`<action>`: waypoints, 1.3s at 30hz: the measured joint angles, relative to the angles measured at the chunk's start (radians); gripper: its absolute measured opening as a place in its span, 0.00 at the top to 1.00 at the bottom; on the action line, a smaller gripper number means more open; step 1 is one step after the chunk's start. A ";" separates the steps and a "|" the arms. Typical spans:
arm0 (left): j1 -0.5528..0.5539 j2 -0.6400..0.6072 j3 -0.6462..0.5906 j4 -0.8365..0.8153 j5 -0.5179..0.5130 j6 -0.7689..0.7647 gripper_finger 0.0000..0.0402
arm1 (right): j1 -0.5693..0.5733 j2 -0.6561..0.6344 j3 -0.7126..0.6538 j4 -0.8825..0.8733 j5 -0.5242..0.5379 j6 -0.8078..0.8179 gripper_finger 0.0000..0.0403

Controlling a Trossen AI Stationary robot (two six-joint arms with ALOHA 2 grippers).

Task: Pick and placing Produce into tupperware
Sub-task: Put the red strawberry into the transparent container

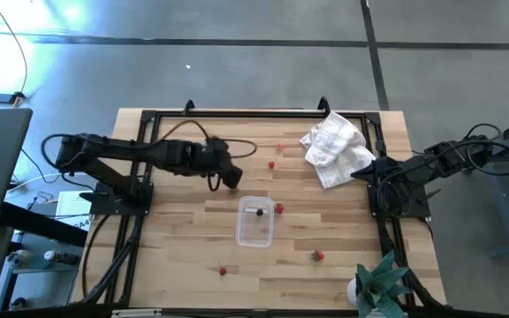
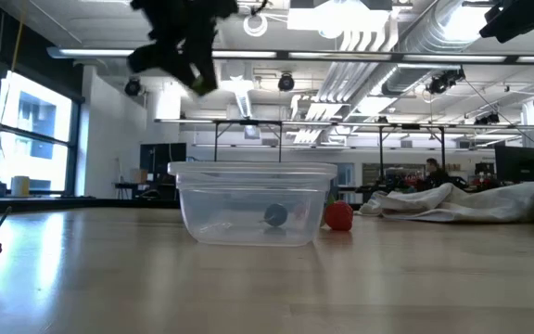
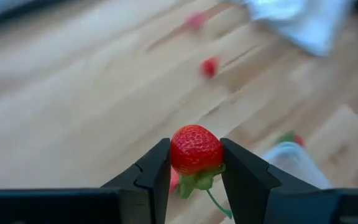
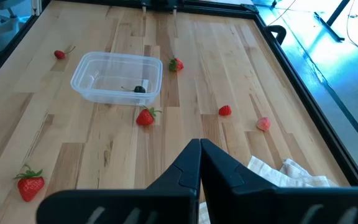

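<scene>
Your left gripper pinched a strawberry above the surface; your right gripper was pressed together.

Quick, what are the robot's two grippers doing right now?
Left gripper: shut on a strawberry, up above the table.
Right gripper: shut, holding nothing, parked at the table's right side.

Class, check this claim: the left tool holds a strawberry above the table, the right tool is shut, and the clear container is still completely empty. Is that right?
Not quite. The clear container is not empty: one dark piece lies inside, as the right wrist view shows. The rest holds: the left tool grips a strawberry, and the right tool is shut.
</scene>
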State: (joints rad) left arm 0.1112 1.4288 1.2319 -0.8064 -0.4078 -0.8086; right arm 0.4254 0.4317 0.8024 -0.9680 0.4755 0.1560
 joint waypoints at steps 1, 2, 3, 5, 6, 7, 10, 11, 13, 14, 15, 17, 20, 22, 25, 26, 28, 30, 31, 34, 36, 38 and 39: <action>0.000 0.000 0.029 0.000 0.006 0.074 0.71 | 0.000 0.000 0.000 0.000 0.000 0.000 1.00; 0.000 0.000 0.057 0.001 0.020 0.150 0.71 | 0.000 0.000 0.000 0.000 0.000 0.000 1.00; 0.000 0.000 0.083 0.003 0.038 0.224 0.71 | 0.000 0.000 0.000 0.000 0.000 0.000 1.00; 0.000 0.000 0.128 0.009 0.090 0.362 0.71 | 0.000 0.000 0.000 0.000 0.000 0.000 1.00; 0.000 0.001 0.144 0.023 0.117 0.429 0.71 | 0.000 0.000 0.000 0.000 0.000 0.000 1.00; 0.000 0.004 0.158 0.043 0.144 0.496 0.71 | 0.000 0.000 0.000 0.000 0.000 0.000 1.00; 0.000 0.011 0.181 0.079 0.243 0.665 0.70 | 0.000 0.000 0.000 0.000 0.000 0.000 1.00; 0.000 0.020 0.186 0.095 0.270 0.706 0.70 | 0.000 0.000 0.000 0.000 0.000 0.000 1.00; 0.001 0.033 0.187 0.093 0.327 0.771 0.70 | 0.000 0.000 0.000 0.000 0.000 0.000 1.00; 0.006 0.041 0.185 0.079 0.347 0.802 0.70 | 0.000 0.000 0.000 0.000 0.000 0.000 1.00; 0.008 0.058 0.187 0.089 0.364 0.831 0.70 | 0.000 0.000 0.000 0.000 0.000 0.000 1.00; 0.006 0.087 0.188 0.082 0.393 0.879 0.70 | 0.000 0.000 0.000 0.000 0.000 0.000 1.00; 0.007 0.156 0.188 0.108 0.434 0.956 0.72 | 0.000 0.000 0.000 0.000 0.000 0.000 1.00; 0.007 0.203 0.186 0.105 0.472 0.996 0.74 | 0.000 0.000 0.000 0.000 0.000 0.000 1.00; 0.006 0.276 0.186 0.124 0.521 1.030 0.74 | 0.000 0.001 0.000 0.000 0.000 0.000 1.00; 0.006 0.298 0.185 0.117 0.533 1.040 0.74 | 0.000 0.001 0.000 0.000 0.000 0.000 1.00; -0.006 0.336 0.187 0.130 0.546 1.047 0.72 | 0.000 0.000 0.000 0.000 0.000 0.000 1.00; -0.011 0.371 0.186 0.115 0.552 1.061 0.70 | 0.000 0.000 0.000 0.000 0.001 0.000 1.00; -0.020 0.389 0.187 0.131 0.556 1.063 0.70 | 0.000 -0.001 0.000 0.000 0.000 0.000 1.00; -0.035 0.421 0.186 0.123 0.565 1.067 0.69 | 0.000 0.000 0.000 0.000 0.000 0.000 1.00; -0.043 0.442 0.188 0.125 0.573 1.066 0.70 | 0.000 0.001 0.000 0.000 0.000 0.000 1.00; -0.049 0.461 0.185 0.116 0.577 1.066 0.72 | 0.000 0.000 0.000 0.000 0.000 0.000 1.00; -0.054 0.471 0.187 0.129 0.574 1.065 0.72 | 0.000 0.000 0.000 0.000 0.000 0.000 1.00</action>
State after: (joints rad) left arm 0.0568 1.8994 1.4193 -0.6774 0.1666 0.2565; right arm 0.4252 0.4313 0.8028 -0.9682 0.4751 0.1562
